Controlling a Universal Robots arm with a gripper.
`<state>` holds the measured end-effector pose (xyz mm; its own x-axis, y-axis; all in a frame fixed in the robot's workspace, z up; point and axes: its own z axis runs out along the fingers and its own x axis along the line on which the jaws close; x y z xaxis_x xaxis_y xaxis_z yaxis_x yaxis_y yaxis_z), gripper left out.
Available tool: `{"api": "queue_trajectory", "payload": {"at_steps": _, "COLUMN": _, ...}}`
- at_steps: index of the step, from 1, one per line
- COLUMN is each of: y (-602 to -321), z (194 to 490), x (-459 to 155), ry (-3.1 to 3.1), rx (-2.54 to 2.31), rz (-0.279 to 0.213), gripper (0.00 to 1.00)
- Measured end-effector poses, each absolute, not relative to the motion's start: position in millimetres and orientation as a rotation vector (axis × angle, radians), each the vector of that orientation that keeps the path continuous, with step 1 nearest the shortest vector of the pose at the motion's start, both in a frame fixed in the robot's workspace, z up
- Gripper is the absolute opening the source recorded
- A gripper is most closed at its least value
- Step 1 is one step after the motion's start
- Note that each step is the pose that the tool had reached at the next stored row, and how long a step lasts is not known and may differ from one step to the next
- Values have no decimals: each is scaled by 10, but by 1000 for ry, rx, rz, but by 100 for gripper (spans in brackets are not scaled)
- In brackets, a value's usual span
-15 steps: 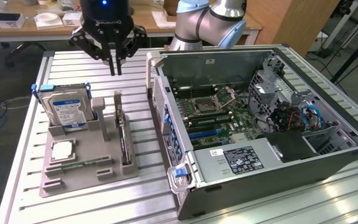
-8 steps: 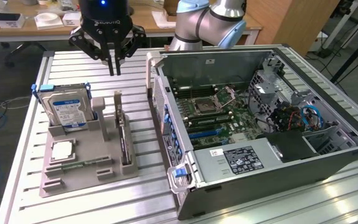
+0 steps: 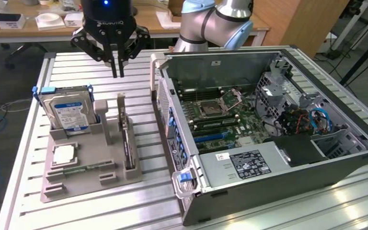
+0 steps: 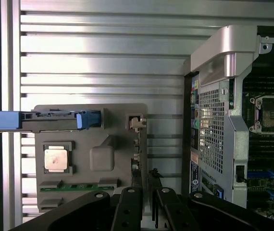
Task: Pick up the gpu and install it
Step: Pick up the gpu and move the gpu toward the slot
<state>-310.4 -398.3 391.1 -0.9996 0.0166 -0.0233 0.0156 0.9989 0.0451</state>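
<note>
Fingers (image 3: 114,64), narrowly apart and empty, hang beside the open computer case (image 3: 267,143), over the ribbed metal counter (image 3: 107,211); the gpu (image 3: 129,143) stands upright alongside the case; wooden desk (image 3: 147,24) behind.

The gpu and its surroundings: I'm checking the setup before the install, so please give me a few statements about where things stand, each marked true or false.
1. The gpu stands on edge in a slot of the grey tray. True.
2. The hand has the gpu in its grip. False: it hangs in the air above the gpu, clear of it, and holds nothing.
3. The hard drive lies flat inside the computer case. False: it stands upright in the grey tray, outside the case.
4. The computer case lies on its side with the panel off, and its motherboard is exposed. True.
</note>
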Motion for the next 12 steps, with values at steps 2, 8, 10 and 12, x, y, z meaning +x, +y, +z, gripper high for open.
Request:
{"api": "queue_trajectory", "payload": {"at_steps": 2, "y": -3983, "z": 3911, "x": -3104, "ry": 3117, "rx": 25, "rz": 70, "gripper": 21}}
{"api": "queue_trajectory", "payload": {"at_steps": 8, "y": -3983, "z": 3911, "x": -3104, "ry": 3117, "rx": 25, "rz": 70, "gripper": 45}}
{"api": "queue_trajectory", "payload": {"at_steps": 10, "y": -3983, "z": 3911, "x": -3104, "ry": 3117, "rx": 25, "rz": 70, "gripper": 51}}
{"api": "queue_trajectory", "payload": {"at_steps": 12, "y": -3983, "z": 3911, "x": -3104, "ry": 3117, "rx": 25, "rz": 70, "gripper": 51}}
